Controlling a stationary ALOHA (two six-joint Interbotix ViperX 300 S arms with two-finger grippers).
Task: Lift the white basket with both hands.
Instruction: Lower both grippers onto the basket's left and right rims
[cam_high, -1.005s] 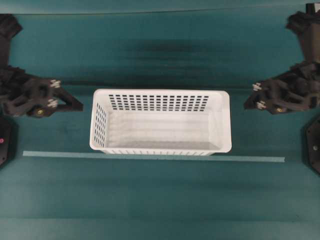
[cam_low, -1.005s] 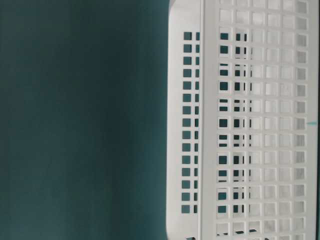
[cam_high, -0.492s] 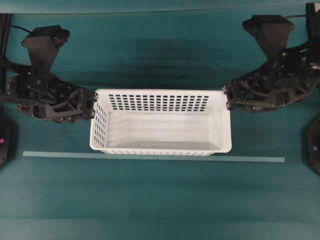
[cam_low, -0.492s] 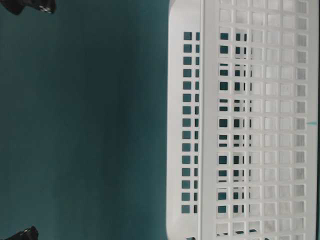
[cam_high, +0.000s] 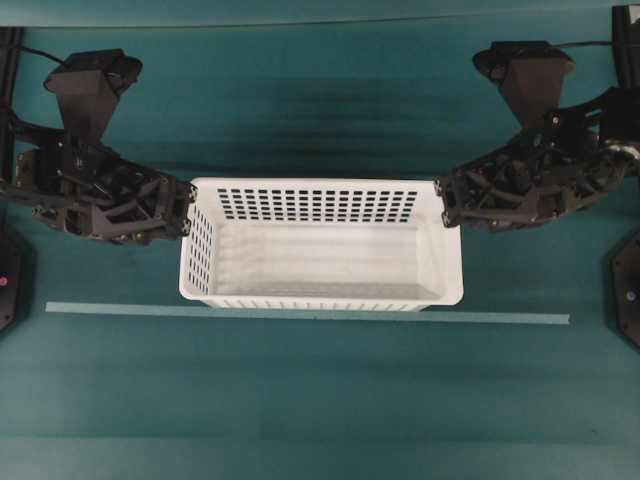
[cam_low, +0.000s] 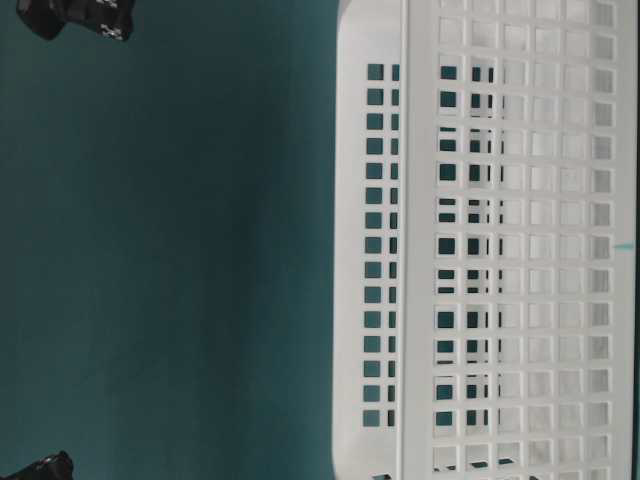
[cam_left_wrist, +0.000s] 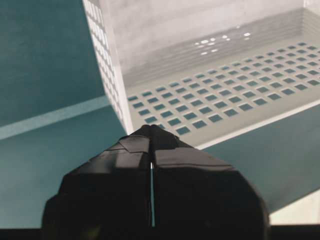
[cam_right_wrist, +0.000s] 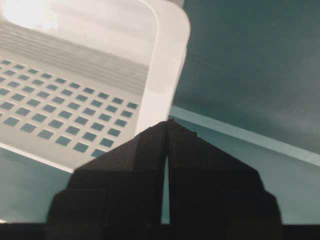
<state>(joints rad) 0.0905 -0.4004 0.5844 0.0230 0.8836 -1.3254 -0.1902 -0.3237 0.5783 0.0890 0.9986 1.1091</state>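
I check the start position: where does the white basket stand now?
In the overhead view the white basket sits mid-table between the left gripper and right gripper, just behind the tape line.

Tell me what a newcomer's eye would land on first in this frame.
The white basket stands out first: bright, empty, perforated, in the middle of the teal table. Next come the two black arms flanking it, the left end effector at the basket's left short end and the right end effector at its right rim. A pale strip runs across the table along the basket's near side.
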